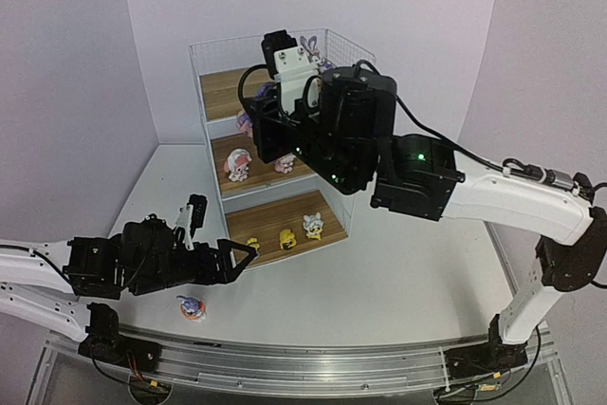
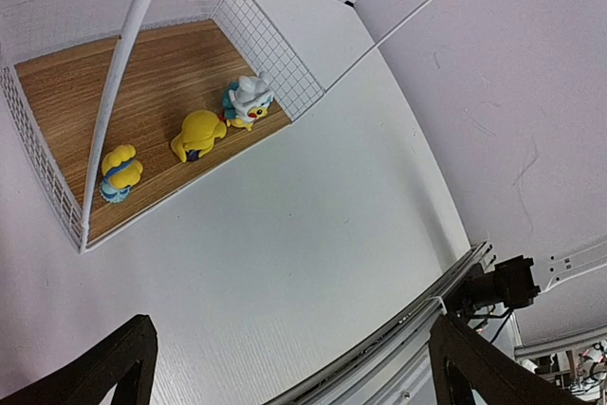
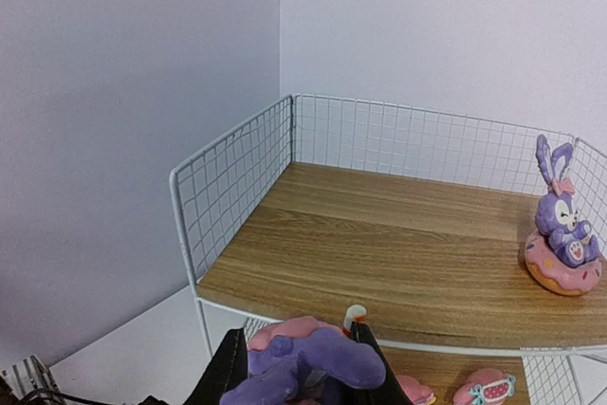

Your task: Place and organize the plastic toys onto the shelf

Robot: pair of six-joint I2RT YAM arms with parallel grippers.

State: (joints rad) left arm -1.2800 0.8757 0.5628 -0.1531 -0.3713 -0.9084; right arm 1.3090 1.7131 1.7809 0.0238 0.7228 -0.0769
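Observation:
My right gripper [image 3: 296, 353] is shut on a purple bunny [image 3: 318, 367] with a pink donut base, held just in front of the shelf's top board [image 3: 398, 234] at its front left corner. In the top view this held bunny [image 1: 244, 121] is mostly hidden by my right gripper. Another bunny [image 3: 561, 234] sits at the top tier's far right. Pink-hatted figures [image 1: 237, 166] stand on the middle tier. Three yellow toys [image 2: 197, 133] line the bottom board. One more bunny [image 1: 192, 307] lies on the table near my left gripper [image 1: 242, 259], which is open and holds nothing.
White wire-grid walls [image 3: 237, 177] close the shelf's sides and back. The right arm [image 1: 446, 182] stretches across the table's right half. A metal rail [image 1: 313, 367] runs along the near table edge.

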